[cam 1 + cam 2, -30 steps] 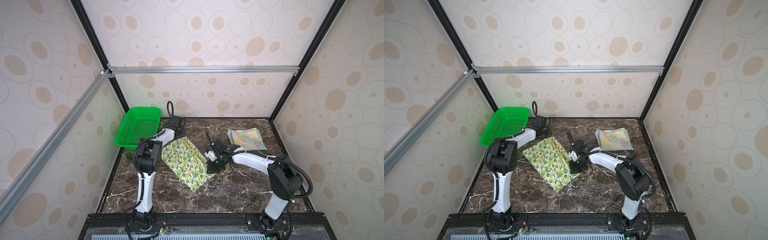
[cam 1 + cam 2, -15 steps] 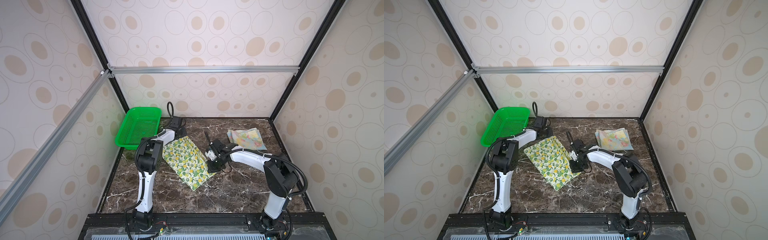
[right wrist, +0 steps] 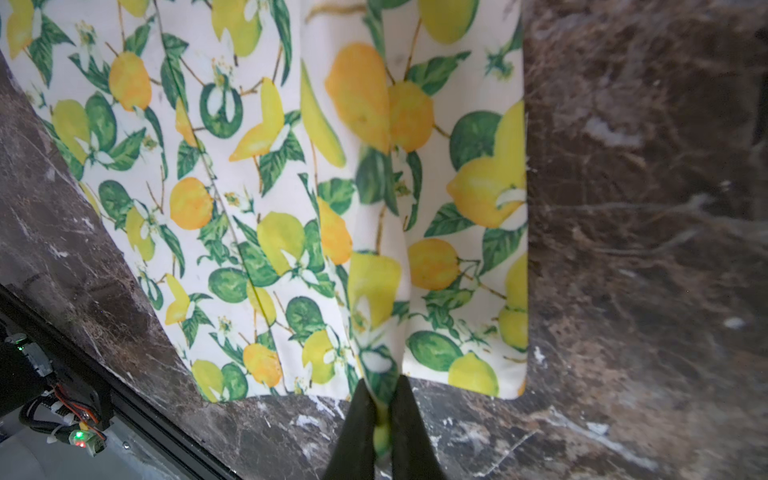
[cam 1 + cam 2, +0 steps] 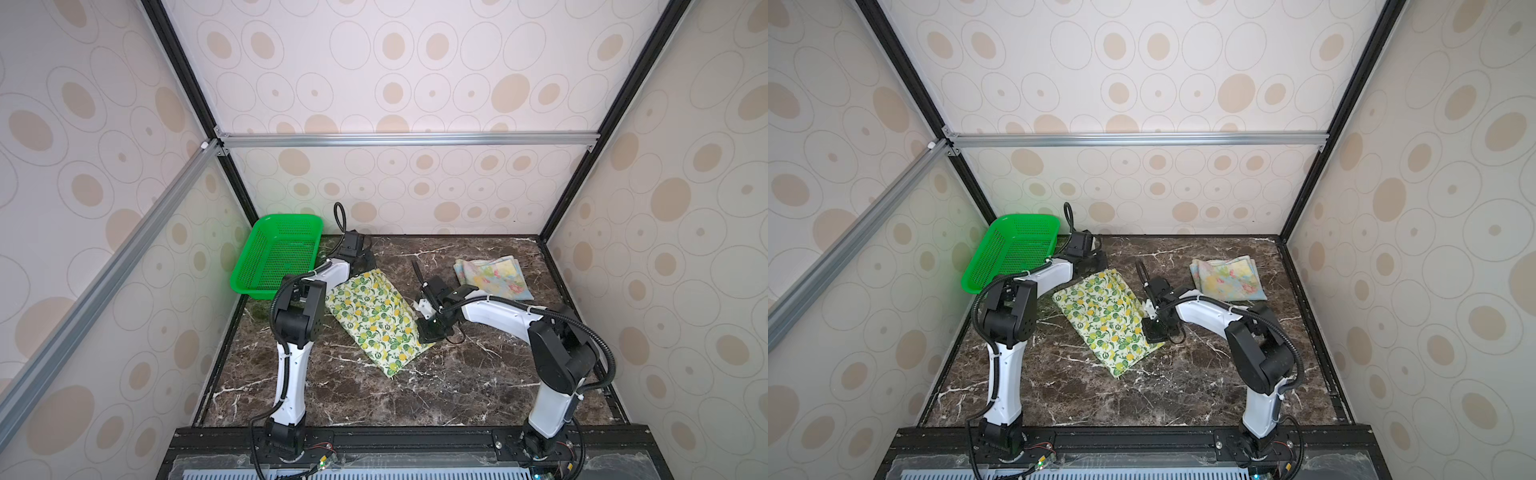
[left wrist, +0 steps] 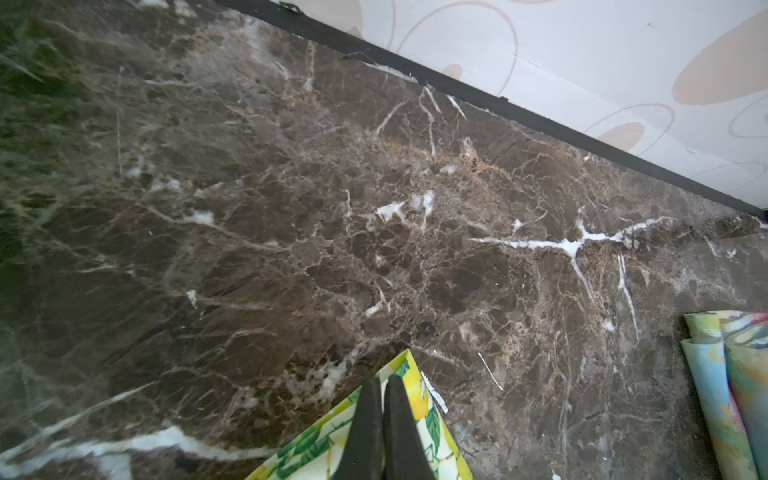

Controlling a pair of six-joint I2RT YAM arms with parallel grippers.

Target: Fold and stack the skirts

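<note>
The lemon skirt [image 4: 374, 320] lies spread on the bench [image 4: 457, 374] just beside the green basket [image 4: 286, 217]. The left fingers [image 5: 368, 419], pressed together, seem to pinch its basket-side corner. The right fingers [image 3: 357, 424] clamp its far edge, likely for 1 fold. The folded floral skirt [image 4: 492, 276] waits farther from the basket.

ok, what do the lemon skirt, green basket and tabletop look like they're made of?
lemon skirt: thin cloth, likely woven, matte, printed; it creases and bunches softly.
green basket: moulded plastic mesh, slightly glossy; even grid of holes, rigid rim.
tabletop: dark brown marble look with white veins, smooth, faint sheen; real stone or printed laminate, cannot tell.
</note>
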